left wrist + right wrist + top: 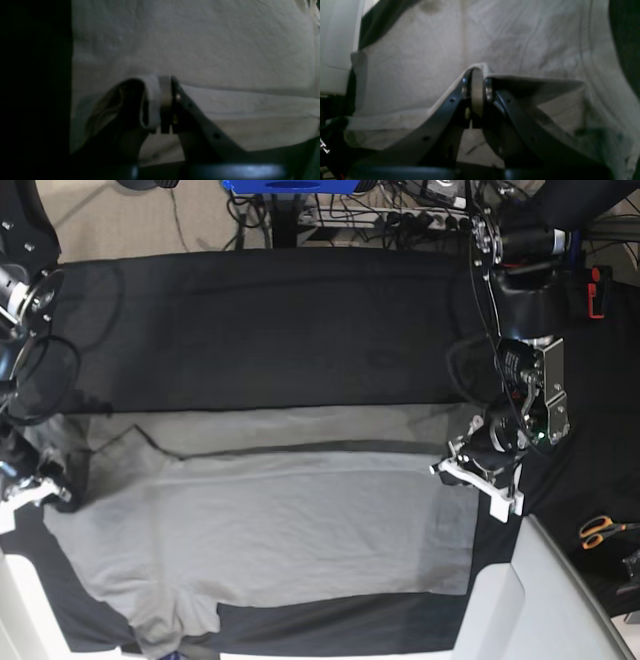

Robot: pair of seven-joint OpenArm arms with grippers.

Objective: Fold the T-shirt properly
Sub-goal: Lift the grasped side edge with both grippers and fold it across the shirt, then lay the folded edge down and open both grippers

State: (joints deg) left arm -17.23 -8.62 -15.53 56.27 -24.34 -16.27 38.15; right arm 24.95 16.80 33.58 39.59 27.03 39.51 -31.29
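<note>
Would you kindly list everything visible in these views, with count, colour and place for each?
T-shirt: one, grey, spread across the near half of the table, far edge folded over.
Table cloth: one, black, covering the table.
Scissors: one pair, orange handles, on the cloth at the base view's right edge.
Cables: several, dark, on the floor beyond the table.
Blue object: one, top edge of the base view; cannot tell what it is.
White panels: near corners of the base view.
Left claw: one, dark, shut on the T-shirt's edge.
Right claw: one, dark, shut on the T-shirt's edge.
</note>
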